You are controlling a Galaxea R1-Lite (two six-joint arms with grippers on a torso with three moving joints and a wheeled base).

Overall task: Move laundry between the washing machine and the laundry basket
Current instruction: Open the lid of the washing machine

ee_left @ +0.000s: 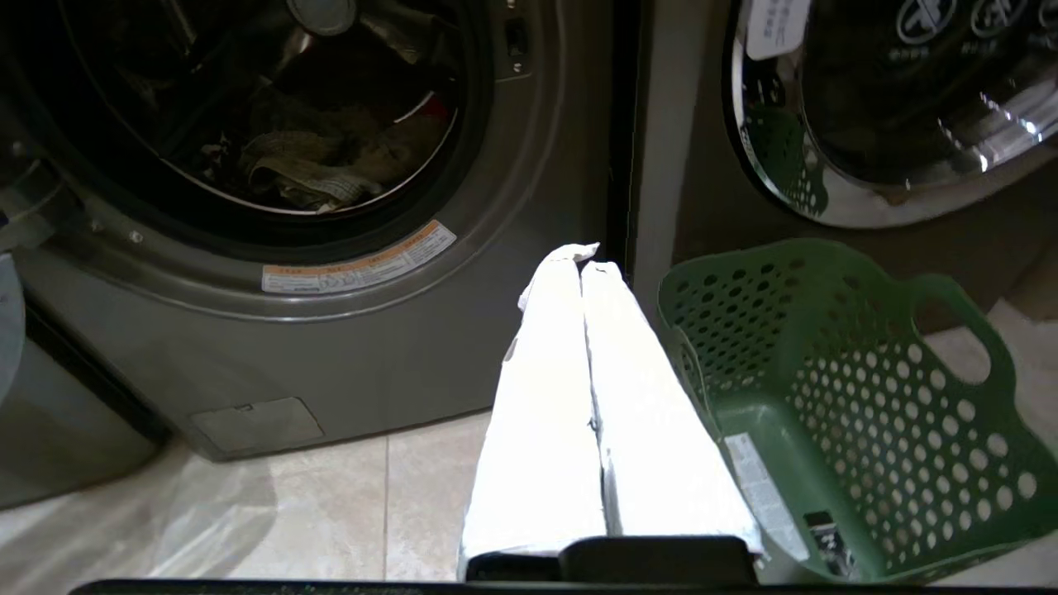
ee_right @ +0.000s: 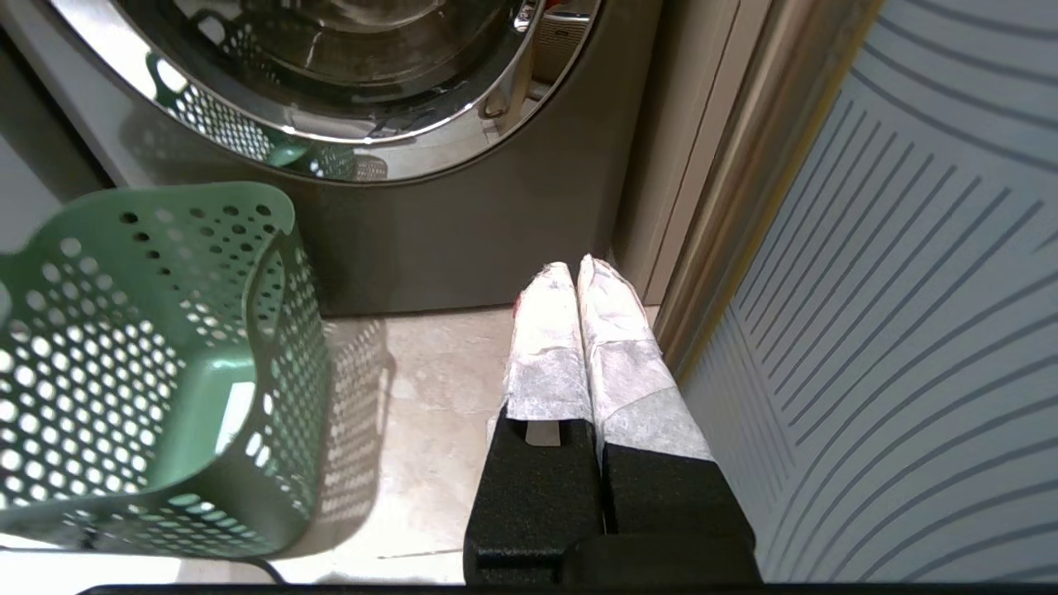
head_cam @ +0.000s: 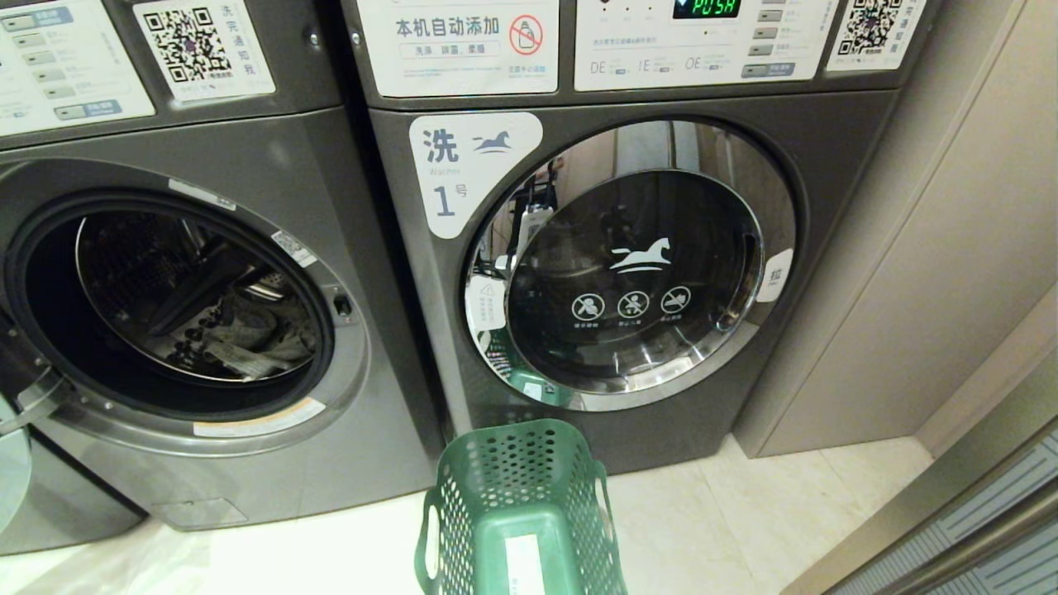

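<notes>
Left tool (ee_left: 581,263): pressed closed, empty, low beside basket (ee_left: 835,397). Right tool (ee_right: 576,277): closed, empty, parked near floor. Laundry (ee_left: 306,169): inside open washer (ee_left: 347,347). Basket: empty. Spread the fingers before you enter the drum; grip deep.

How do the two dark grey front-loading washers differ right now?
The left dark grey washer stands open, laundry lying in its drum; the right dark grey washer, labelled 1, has its chrome-rimmed glass door closed, with no laundry visible. Both share grey bodies and white control panels.

Green perforated basket (head_cam: 521,496), perhaps striped laundry (head_cam: 248,335)
</notes>
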